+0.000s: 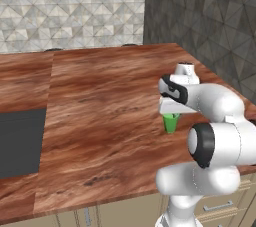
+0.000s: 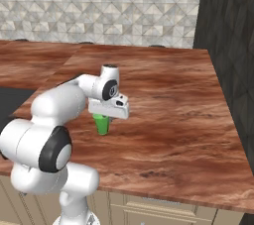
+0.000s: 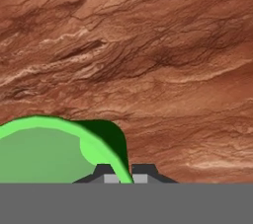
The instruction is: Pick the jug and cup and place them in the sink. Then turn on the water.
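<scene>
Down at the cup, the jaws are pinched nearly together on its green rim, one dark fingertip on each side of the thin wall, as the hand view shows. In both base views the cup is held upright above the reddish wood table directly beneath the white hand, near the table's front edge. Well apart at the left, the dark sink is recessed into the table.
</scene>
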